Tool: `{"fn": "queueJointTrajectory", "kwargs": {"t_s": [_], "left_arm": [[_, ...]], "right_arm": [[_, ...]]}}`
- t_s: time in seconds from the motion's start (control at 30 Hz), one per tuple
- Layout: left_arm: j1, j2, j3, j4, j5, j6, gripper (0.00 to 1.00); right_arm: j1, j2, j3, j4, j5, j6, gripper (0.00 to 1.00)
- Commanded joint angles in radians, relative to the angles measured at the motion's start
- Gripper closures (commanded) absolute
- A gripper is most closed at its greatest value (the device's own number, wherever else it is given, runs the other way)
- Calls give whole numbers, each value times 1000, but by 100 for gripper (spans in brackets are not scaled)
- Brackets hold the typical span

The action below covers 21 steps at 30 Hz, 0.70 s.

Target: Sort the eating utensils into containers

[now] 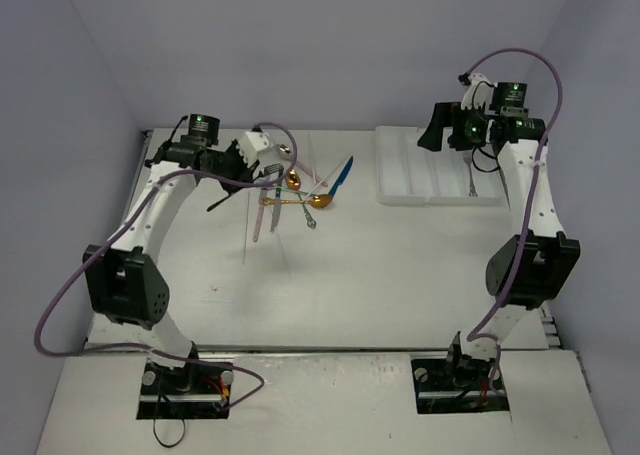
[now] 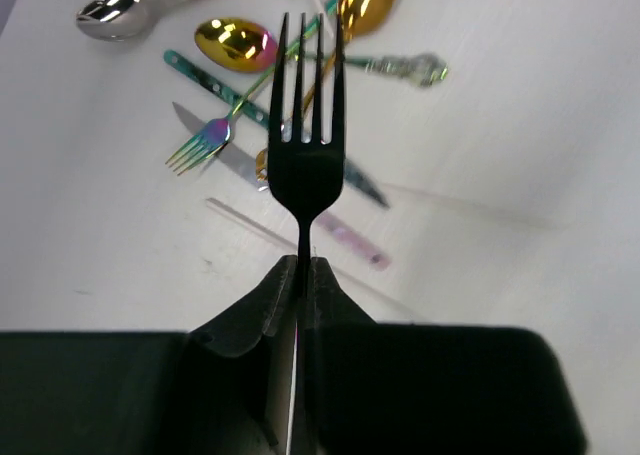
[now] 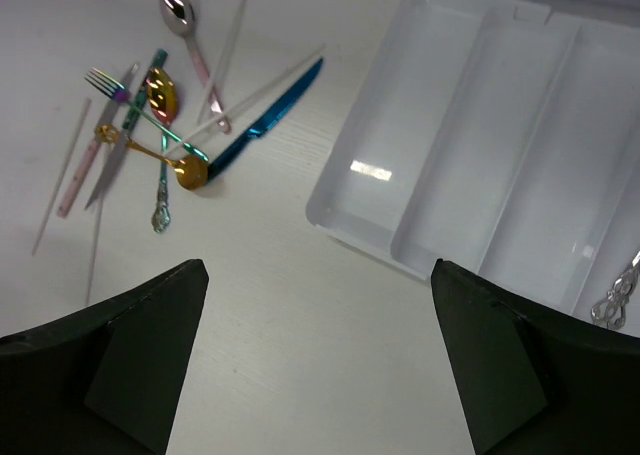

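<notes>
Left gripper (image 2: 300, 275) clamped on dark fork (image 2: 308, 135) handle, above utensil pile (image 2: 235, 43) near table (image 1: 400, 275) far edge. Right gripper (image 3: 318, 285) open, empty, over tray (image 3: 470, 125), far-right corner. Risk: narrow pinch, fork may swivel or slip.

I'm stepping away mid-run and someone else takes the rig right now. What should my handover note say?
Left gripper: shut on a black fork, held over the pile with its tines pointing away from the wrist.
Right gripper: open and empty, above the white tray.
Done: one silver utensil lies in a compartment at the tray's end. The other compartments in view are bare.
Left: put the black fork in the tray, then sort the pile on the table, which holds spoons, a rainbow fork, a blue knife and pale sticks.
</notes>
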Motion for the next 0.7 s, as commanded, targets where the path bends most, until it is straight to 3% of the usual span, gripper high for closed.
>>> {"fn": "queueJointTrajectory", "kwargs": {"t_s": [0.0,0.13,0.23,0.43,0.67], "left_arm": [[7,-170,-43,258,88,-653,100],[1,-302,-212,526,-61,-1076,100],[-12,-322,-212,508,-191,-1265,100],[-10,-335,-201,434,-379,-1355,100],[-12,-294,-211,422,-380,-1381,100]], "right_arm": [[53,-89,91,27,-33,82,9],[121,-88,136,28,-38,140,12],[215,-84,157,28,-17,167,13],[491,-60,100,78,55,203,16],[708,101,142,106,63,272,27]]}}
